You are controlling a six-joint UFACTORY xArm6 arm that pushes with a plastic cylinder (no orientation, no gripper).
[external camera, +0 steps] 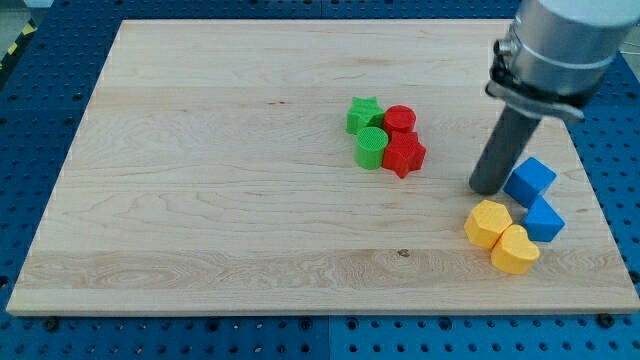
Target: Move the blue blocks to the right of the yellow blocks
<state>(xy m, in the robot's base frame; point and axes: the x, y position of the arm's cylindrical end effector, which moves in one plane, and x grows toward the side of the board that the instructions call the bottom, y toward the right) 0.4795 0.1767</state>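
Inspection finds my tip [489, 188], a bare rod with no jaws to open or close and carrying nothing, resting on the wooden board [220, 200] just left of the blue cube [529, 180] and above the yellow hexagonal block [488, 223]. The second blue block [545, 219] sits just off the yellow hexagonal block's right side, with the yellow heart block [515, 250] touching below. Both blues appear already right of the yellows; judged near complete. Any remaining push should be short and rightward, as the board's right edge lies near. Ample open board lies to the left; the green and red cluster [386, 137] stands well apart
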